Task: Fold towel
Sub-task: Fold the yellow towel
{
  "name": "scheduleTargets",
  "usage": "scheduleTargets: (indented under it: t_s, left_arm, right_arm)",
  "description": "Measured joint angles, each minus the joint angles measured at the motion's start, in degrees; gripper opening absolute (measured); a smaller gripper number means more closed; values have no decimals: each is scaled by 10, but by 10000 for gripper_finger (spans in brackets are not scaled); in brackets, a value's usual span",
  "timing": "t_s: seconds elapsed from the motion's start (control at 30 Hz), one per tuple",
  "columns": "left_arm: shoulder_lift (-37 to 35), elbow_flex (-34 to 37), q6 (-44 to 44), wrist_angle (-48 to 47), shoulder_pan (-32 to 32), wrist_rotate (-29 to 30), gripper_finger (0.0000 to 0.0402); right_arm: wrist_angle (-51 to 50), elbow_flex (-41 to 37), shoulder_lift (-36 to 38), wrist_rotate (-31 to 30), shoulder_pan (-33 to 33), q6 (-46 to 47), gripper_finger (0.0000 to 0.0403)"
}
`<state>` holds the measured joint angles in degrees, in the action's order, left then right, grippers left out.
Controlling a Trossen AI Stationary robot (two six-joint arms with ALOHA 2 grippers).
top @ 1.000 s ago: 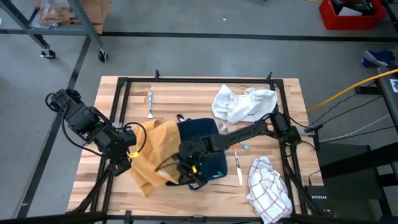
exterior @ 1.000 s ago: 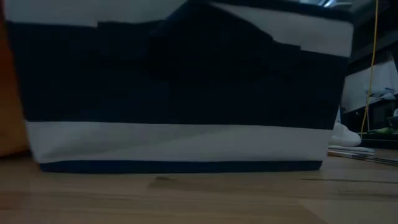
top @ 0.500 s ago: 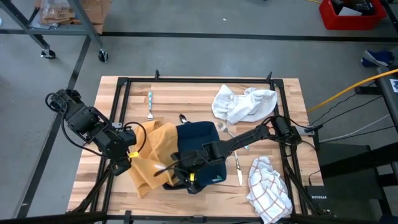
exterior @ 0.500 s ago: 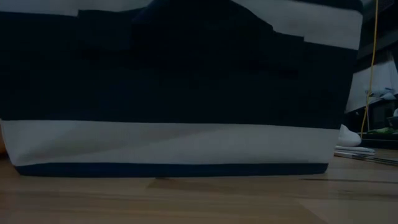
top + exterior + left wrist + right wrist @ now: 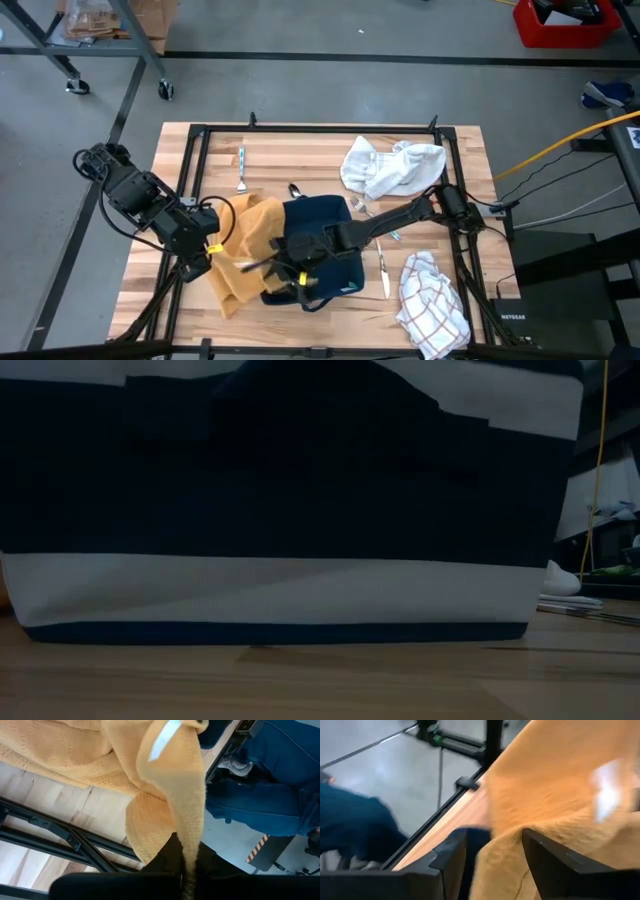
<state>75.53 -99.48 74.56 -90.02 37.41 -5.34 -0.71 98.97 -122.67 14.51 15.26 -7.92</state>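
Here the fold is mid-way: the yellow towel [image 5: 245,255] lies rumpled on the front-left part of the bench [image 5: 300,150], partly draped over the edge of the dark blue fabric bin beside it. The left pincer [image 5: 208,250] is clamped on a bunched edge of that towel, as the left wrist view shows fabric pinched between its fingers. The right pincer [image 5: 290,275] hovers over the edge where towel and blue bin meet, its fingers [image 5: 450,865] standing apart with yellow fabric between them but not gripped. I judge the step to be a release or re-grip on that side; the next move likely calls for the right pincer to find a clean corner and carry it across while the left holds its edge taut. Much is hidden: the low view is filled by the side of a dark blue and white striped fabric bin, so neither pincer shows there, and the towel's far corners are buried under folds.
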Motion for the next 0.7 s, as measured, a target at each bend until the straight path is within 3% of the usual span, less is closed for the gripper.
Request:
scheduleTargets:
  t_s: [0.43,0.7]
  left_arm:
    - [0,0,-26,0,0,5,0]
    - [0,0,-31,0,0,11,0]
  right_arm:
    - [8,61,-5,41,-74,23,193]
    - [56,61,-42,144,-94,75,193]
